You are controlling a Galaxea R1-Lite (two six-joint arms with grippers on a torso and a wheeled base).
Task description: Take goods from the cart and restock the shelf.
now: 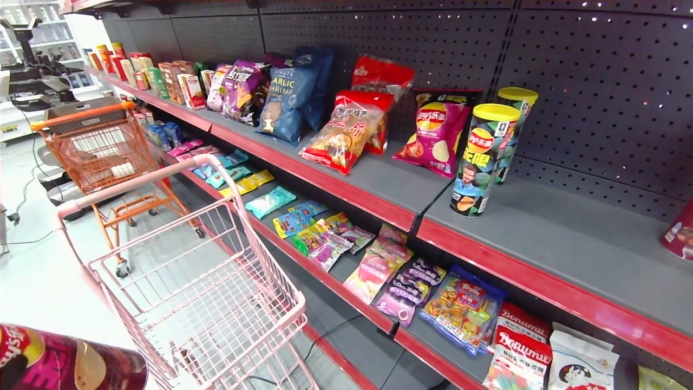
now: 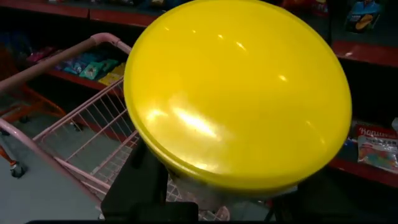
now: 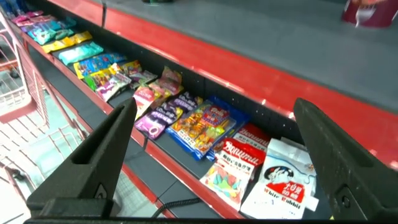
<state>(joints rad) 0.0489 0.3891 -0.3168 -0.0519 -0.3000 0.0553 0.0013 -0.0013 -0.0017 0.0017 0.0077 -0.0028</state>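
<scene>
A maroon chip can [image 1: 59, 360] with a yellow lid [image 2: 239, 93] lies at the lower left corner of the head view, beside the pink cart [image 1: 135, 184]. My left gripper [image 2: 211, 202] is shut on this can, with a dark finger [image 2: 140, 186] against its side, above the pink cart's basket [image 2: 68, 130]. My right gripper [image 3: 214, 168] is open, its two fingers [image 3: 93, 168] spread wide in front of the lower shelf's snack bags [image 3: 199, 124]. On the upper shelf [image 1: 568, 238] stand two yellow-lidded chip cans [image 1: 482, 157].
An orange cart [image 1: 92, 141] stands behind the pink one, farther along the aisle. Chip bags [image 1: 433, 135] and boxes line the upper shelf to the left of the cans. A red can [image 1: 679, 233] stands at the right edge. Candy packs [image 1: 460, 309] fill the lower shelf.
</scene>
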